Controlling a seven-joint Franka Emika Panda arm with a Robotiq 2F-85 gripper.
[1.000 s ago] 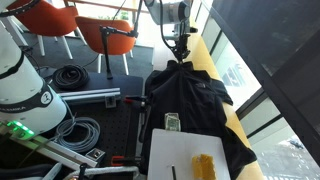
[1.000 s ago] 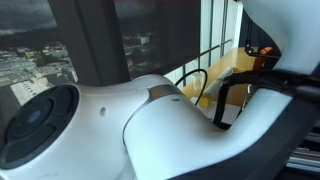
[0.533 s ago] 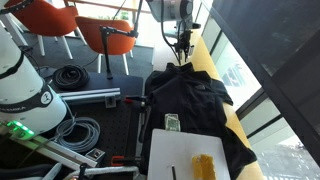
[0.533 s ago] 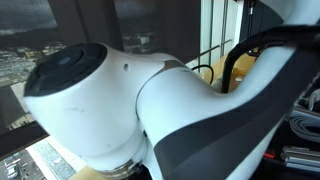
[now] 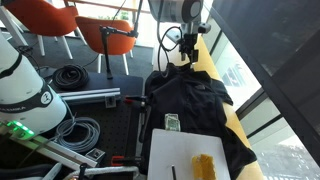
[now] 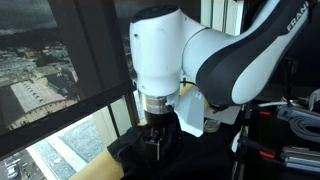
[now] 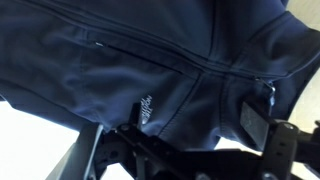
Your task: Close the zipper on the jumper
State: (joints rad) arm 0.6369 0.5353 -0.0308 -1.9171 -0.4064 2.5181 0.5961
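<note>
The black jumper (image 5: 192, 100) lies spread on the table, collar at the far end. In the wrist view its dark fabric (image 7: 120, 70) fills the frame. A thin dark line that looks like the zipper (image 7: 212, 40) runs down its front; in both exterior views it is too faint to make out. My gripper (image 5: 187, 58) hangs just above the collar end, also seen over the black cloth in an exterior view (image 6: 153, 143). In the wrist view the gripper (image 7: 190, 130) is open, with nothing between its fingers.
A white sheet (image 5: 195, 155) with a yellow piece (image 5: 204, 166) lies at the near end of the jumper. A yellow bench edge (image 5: 215, 70) runs along the window. Orange chairs (image 5: 105, 35) and coiled black cables (image 5: 70, 75) stand to the side, with a white robot base (image 5: 25, 85).
The gripper has gone from shut to open and risen and moved sideways at the collar end. The arm has swung away from the close exterior camera, so the gripper now shows there.
</note>
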